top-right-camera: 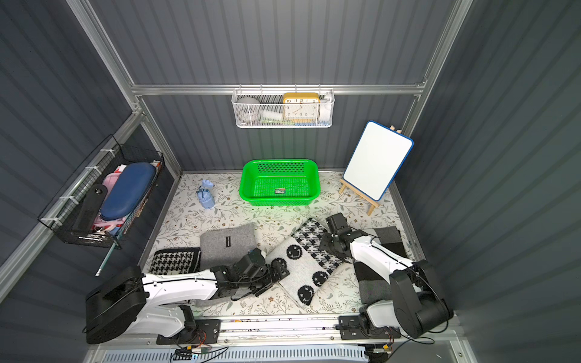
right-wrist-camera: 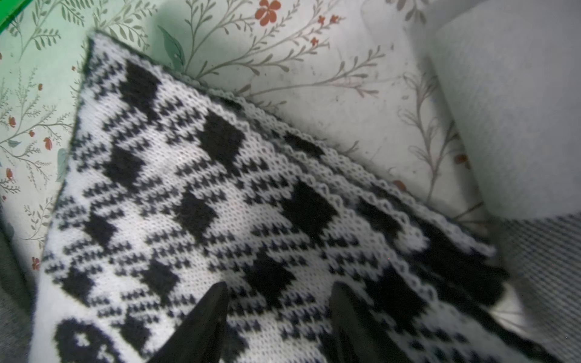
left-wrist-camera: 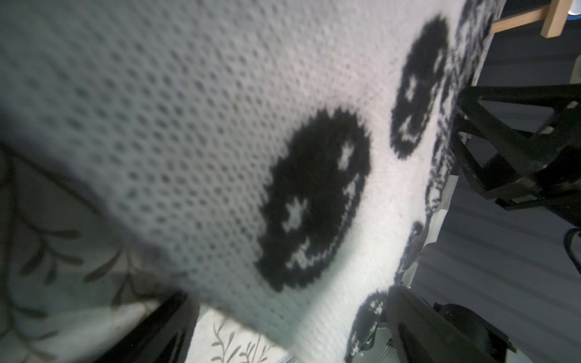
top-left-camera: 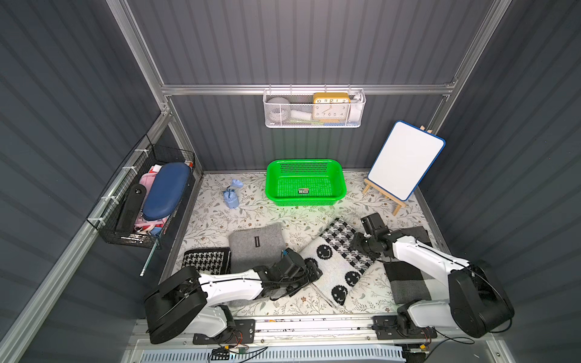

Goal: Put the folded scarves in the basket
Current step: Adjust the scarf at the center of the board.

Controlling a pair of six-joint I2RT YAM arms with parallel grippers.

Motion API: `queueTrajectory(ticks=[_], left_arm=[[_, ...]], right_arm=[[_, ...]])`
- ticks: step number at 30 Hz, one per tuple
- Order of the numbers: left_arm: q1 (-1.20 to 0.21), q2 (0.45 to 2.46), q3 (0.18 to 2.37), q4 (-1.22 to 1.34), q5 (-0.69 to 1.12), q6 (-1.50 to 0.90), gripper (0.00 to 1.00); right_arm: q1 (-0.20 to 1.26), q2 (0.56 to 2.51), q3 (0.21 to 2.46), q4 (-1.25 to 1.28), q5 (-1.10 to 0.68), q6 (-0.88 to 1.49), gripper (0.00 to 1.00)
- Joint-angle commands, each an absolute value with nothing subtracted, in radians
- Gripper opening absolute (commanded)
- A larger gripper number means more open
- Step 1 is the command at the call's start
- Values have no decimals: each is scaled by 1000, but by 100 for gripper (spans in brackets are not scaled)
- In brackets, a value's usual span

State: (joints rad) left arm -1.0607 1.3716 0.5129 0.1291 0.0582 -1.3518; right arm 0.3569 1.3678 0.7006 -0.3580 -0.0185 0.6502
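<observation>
Right tool [right-wrist-camera: 278,290] stands parted over the folded black-and-white knit scarf [top-left-camera: 333,261].

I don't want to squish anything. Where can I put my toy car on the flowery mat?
Bare flowery mat lies between the small light-blue object, the bright green mesh plastic basket and the grey folded cloth. A smaller patch sits between that basket and the white board on its wooden easel. Crowded: the front, around the black-and-white smiley knitted scarf.
</observation>
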Motion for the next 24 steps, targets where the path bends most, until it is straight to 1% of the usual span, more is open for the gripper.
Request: queueTrajectory(ticks=[1, 5, 9, 11, 12, 15, 17, 21, 24], left_arm=[[-1065, 1414, 536, 116, 35, -1390, 98], [-1065, 1500, 594, 171, 92, -1385, 97], [-1052, 1577, 689, 145, 37, -1334, 97], [-1010, 1623, 738, 117, 34, -1289, 97], [-987, 1641, 753, 110, 44, -1274, 97], [-892, 1699, 787, 133, 79, -1205, 97], [-849, 1731, 837, 124, 44, -1138, 97], [-784, 1798, 992, 35, -33, -988, 97], [-747, 1806, 1050, 18, -41, -930, 97]], right_arm=[[354, 1369, 660, -354, -42, 663, 58], [355, 1344, 611, -333, -70, 695, 57], [367, 1268, 532, -311, -93, 746, 57], [382, 1220, 479, -291, -107, 782, 57], [389, 1166, 454, -283, -111, 804, 57], [425, 1065, 382, -268, -114, 871, 57], [462, 988, 350, -283, -108, 911, 57], [547, 854, 333, -370, -66, 960, 57], [570, 752, 352, -480, -18, 948, 60]])
